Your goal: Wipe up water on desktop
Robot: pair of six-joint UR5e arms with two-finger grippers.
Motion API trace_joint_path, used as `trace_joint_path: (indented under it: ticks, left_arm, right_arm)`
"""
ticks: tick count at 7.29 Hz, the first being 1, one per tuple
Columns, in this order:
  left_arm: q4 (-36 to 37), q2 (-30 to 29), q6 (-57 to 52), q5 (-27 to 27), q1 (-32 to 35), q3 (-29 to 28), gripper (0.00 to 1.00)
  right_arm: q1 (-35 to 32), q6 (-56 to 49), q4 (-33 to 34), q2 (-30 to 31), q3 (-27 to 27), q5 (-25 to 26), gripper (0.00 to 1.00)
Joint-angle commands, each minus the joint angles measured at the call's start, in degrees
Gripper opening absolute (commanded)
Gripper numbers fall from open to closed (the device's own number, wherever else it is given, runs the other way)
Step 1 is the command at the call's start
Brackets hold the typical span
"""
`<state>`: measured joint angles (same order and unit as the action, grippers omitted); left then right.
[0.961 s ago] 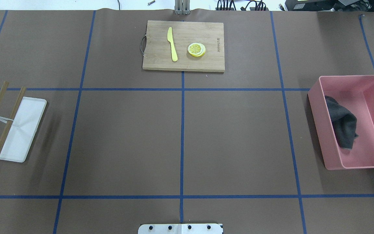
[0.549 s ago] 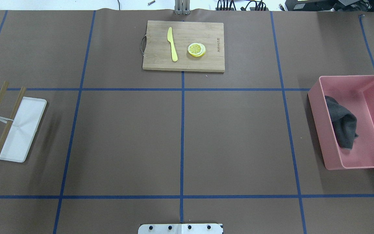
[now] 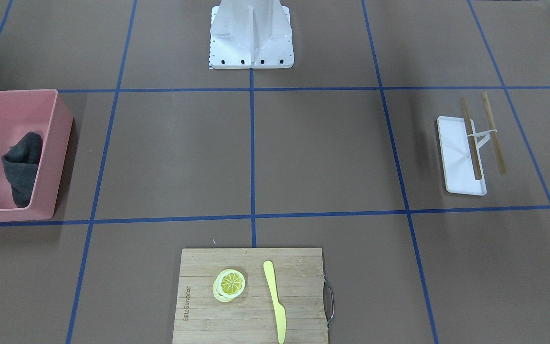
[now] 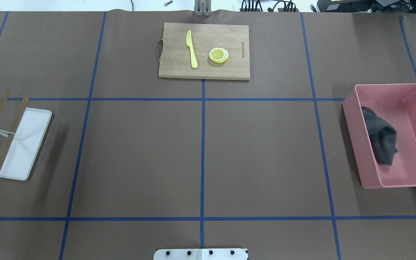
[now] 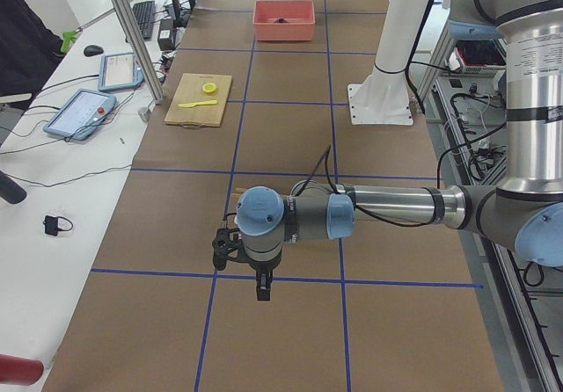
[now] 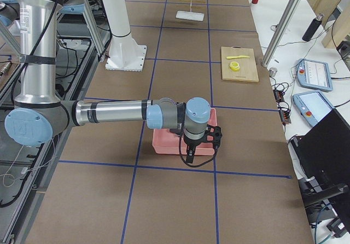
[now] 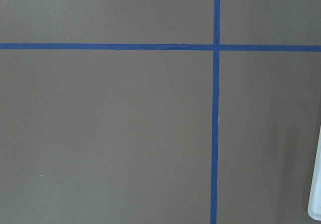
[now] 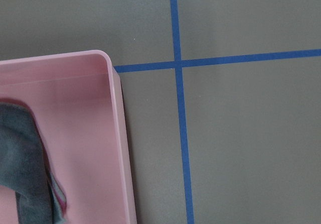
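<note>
The desktop (image 4: pixel 139 155) is a matte brown surface with a blue tape grid; I see no water on it. A dark grey cloth (image 4: pixel 381 139) lies crumpled in a pink bin (image 4: pixel 410 144) at the right; it also shows in the right wrist view (image 8: pixel 20 153). My left gripper (image 5: pixel 261 288) shows only in the exterior left view, hovering over the desktop's left end. My right gripper (image 6: pixel 188 156) shows in the exterior right view, above the bin's outer edge. I cannot tell whether either is open or shut.
A bamboo cutting board (image 4: pixel 204 50) at the far middle holds a yellow knife (image 4: pixel 191 48) and lemon slices (image 4: pixel 219 55). A white tray (image 4: pixel 25 144) with joined chopsticks (image 4: pixel 11 135) lies at the left. The robot base (image 4: pixel 200 254) is at the near edge.
</note>
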<state>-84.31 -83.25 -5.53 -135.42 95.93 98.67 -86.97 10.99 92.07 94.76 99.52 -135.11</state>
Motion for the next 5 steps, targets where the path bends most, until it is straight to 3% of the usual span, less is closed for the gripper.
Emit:
trace_joint_path:
  ticks: [1, 5]
  left_arm:
    - [0.02, -2.43, 2.17, -0.29, -0.04, -1.9, 0.98]
    - [-0.07, -2.71, 5.18, -0.29, -0.21, -2.17, 0.98]
  right_arm:
    - [-1.19, -0.09, 5.19, -1.58, 0.5, -1.74, 1.0]
    - [-1.28, 0.0, 5.67, -1.15, 0.5, -1.74, 1.0]
